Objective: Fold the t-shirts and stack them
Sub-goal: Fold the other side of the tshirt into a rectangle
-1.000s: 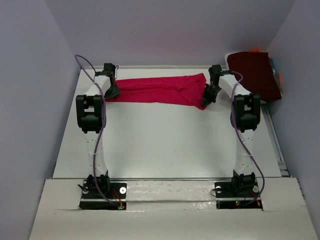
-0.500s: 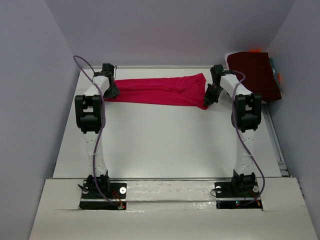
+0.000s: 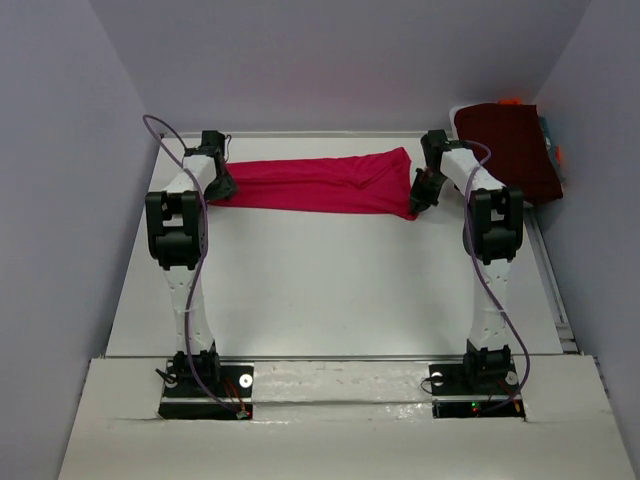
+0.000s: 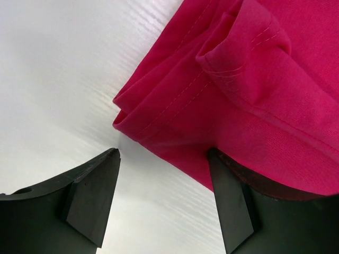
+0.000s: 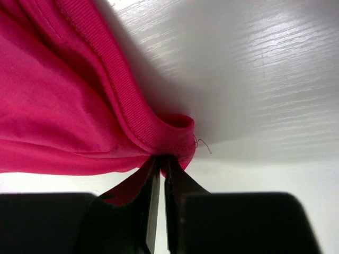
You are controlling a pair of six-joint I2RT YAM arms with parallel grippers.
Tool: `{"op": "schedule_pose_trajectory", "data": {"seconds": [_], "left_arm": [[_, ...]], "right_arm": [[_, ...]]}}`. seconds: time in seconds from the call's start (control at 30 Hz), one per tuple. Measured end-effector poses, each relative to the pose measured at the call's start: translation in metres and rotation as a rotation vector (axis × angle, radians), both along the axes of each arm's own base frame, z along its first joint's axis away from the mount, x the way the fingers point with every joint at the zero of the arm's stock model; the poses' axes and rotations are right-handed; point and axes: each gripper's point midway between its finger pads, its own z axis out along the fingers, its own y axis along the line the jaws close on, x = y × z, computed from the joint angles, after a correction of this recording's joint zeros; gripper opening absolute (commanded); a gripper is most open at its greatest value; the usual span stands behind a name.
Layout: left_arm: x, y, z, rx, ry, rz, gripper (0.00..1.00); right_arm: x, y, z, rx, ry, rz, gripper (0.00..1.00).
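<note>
The right end effector [image 5: 160,165] pinches the pink tee [image 5: 58,111] at its hem. The left end effector [image 4: 163,159] is spread, the tee's folded corner just ahead of its fingers.

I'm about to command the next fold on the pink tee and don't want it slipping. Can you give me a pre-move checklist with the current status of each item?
1. Left gripper open: ok, jaws straddle the pink t-shirt's left corner, gripping nothing.
2. Right gripper holding: ok, jaws nearly closed on the shirt's right edge.
3. Shirt lying as one long strip on the table: ok.
4. Strip smooth: not ok, a sleeve is bunched near the left end.
5. Folded maroon garment apart from the strip: ok, it sits at the far right corner.
6. Lower layers aligned: cannot tell.
</note>
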Motion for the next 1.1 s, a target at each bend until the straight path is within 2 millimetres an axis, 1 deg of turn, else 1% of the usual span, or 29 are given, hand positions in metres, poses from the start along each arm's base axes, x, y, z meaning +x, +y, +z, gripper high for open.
{"op": "schedule_pose_trajectory", "data": {"seconds": [0.03, 0.07, 0.1, 0.17, 0.3, 0.4, 0.53, 0.63, 0.73, 0.77, 0.83, 0.87, 0.93, 0.97, 1.07, 1.1], "left_arm": [[-0.002, 0.000, 0.000, -0.003, 0.001, 0.000, 0.79], [-0.004, 0.000, 0.000, -0.005, 0.004, -0.001, 0.79], [-0.008, 0.000, 0.001, -0.006, 0.009, -0.001, 0.79], [-0.014, 0.001, 0.002, -0.008, 0.019, -0.003, 0.79], [-0.017, 0.002, 0.008, -0.008, 0.022, -0.001, 0.79], [-0.019, 0.001, 0.016, -0.007, 0.019, -0.002, 0.79], [-0.021, -0.007, 0.039, 0.005, -0.011, -0.017, 0.79], [-0.023, -0.016, 0.058, 0.011, -0.046, -0.038, 0.79], [-0.020, -0.026, 0.072, 0.011, -0.078, -0.061, 0.79], [-0.017, -0.029, 0.076, 0.009, -0.086, -0.072, 0.79], [-0.009, -0.033, 0.079, 0.003, -0.097, -0.084, 0.78], [-0.002, -0.036, 0.082, -0.001, -0.103, -0.092, 0.78], [0.013, -0.040, 0.082, -0.007, -0.123, -0.104, 0.77], [0.017, -0.042, 0.080, -0.008, -0.123, -0.112, 0.77], [0.030, -0.047, 0.066, -0.015, -0.110, -0.128, 0.73], [0.033, -0.048, 0.059, -0.018, -0.102, -0.134, 0.70]], "right_arm": [[0.000, 0.000, 0.000, 0.000, 0.000, 0.002, 0.34], [0.000, 0.000, 0.001, -0.001, -0.002, 0.005, 0.48], [0.000, -0.001, 0.002, 0.000, -0.006, 0.007, 0.53], [0.000, -0.002, 0.007, -0.001, -0.016, 0.014, 0.59], [0.004, -0.006, 0.026, -0.003, -0.059, 0.022, 0.60], [0.009, -0.006, 0.039, -0.002, -0.087, 0.021, 0.60], [0.011, -0.006, 0.047, 0.003, -0.104, 0.021, 0.60], [0.011, -0.002, 0.049, 0.021, -0.106, 0.023, 0.57], [0.010, 0.004, 0.050, 0.046, -0.104, 0.028, 0.43], [0.010, 0.006, 0.050, 0.056, -0.104, 0.029, 0.31], [0.010, 0.012, 0.051, 0.072, -0.105, 0.032, 0.23], [0.011, 0.017, 0.052, 0.083, -0.106, 0.033, 0.21], [0.014, 0.027, 0.051, 0.105, -0.110, 0.046, 0.15], [0.015, 0.030, 0.051, 0.113, -0.111, 0.049, 0.15], [0.020, 0.041, 0.045, 0.146, -0.109, 0.056, 0.13], [0.021, 0.046, 0.041, 0.157, -0.106, 0.061, 0.12]]}}
